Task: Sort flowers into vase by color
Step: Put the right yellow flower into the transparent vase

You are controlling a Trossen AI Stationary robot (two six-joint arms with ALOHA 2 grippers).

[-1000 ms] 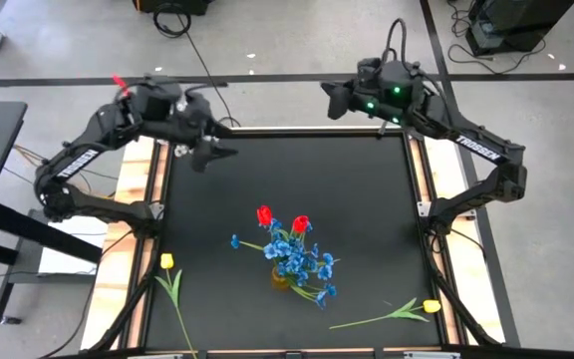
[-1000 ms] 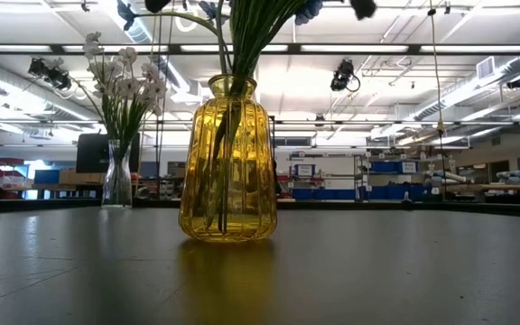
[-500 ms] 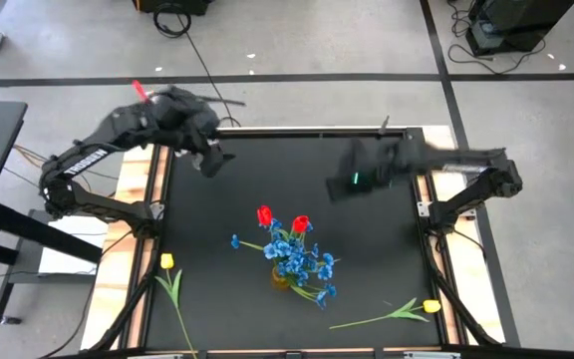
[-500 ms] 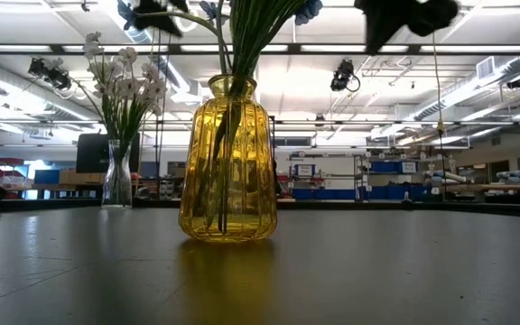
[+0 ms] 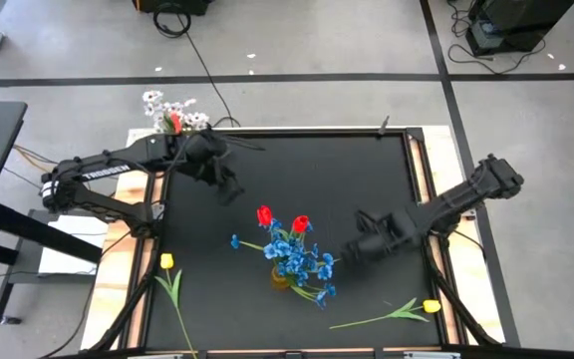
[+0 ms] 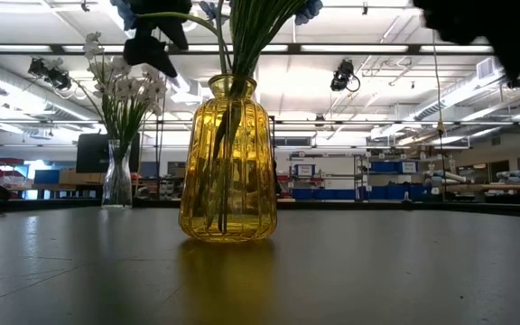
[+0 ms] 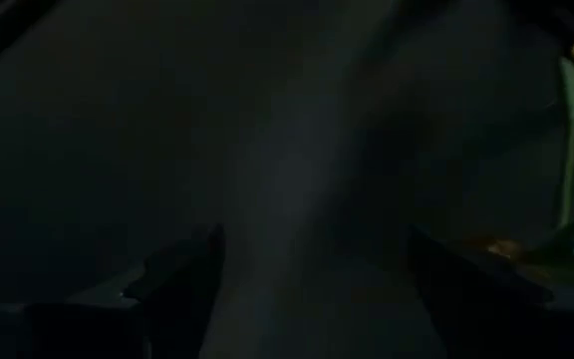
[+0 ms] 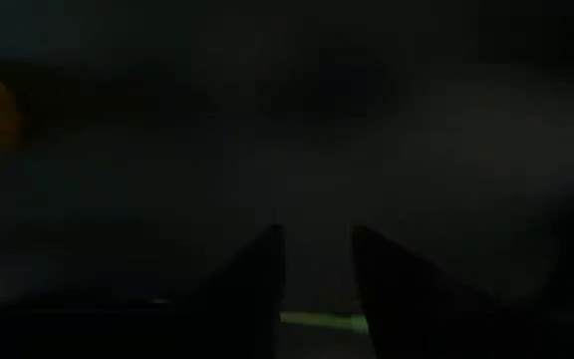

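Even daylight fills the overhead view, though the dark right arm (image 5: 407, 227) smears with motion blur. Ceiling strip lights (image 6: 79, 48) backlight the ribbed yellow glass vase (image 6: 228, 162). Both wrist views are dim and blurred.

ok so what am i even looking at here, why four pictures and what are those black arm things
Those are two robot arms at a black table, each ending in a two-finger gripper. One picture looks straight down from above, one sits at table height, and two come from cameras on the arms' wrists, looking past their own dark fingers.

In the middle stands a yellow vase holding blue flowers and two red tulips. Two yellow tulips lie flat on the table, one near the left edge and one near the right. A clear vase of white flowers stands at the far left corner.

The left gripper is open over the table behind the yellow vase. The right gripper hangs just right of the blue flowers, fingers slightly apart. Neither holds anything.
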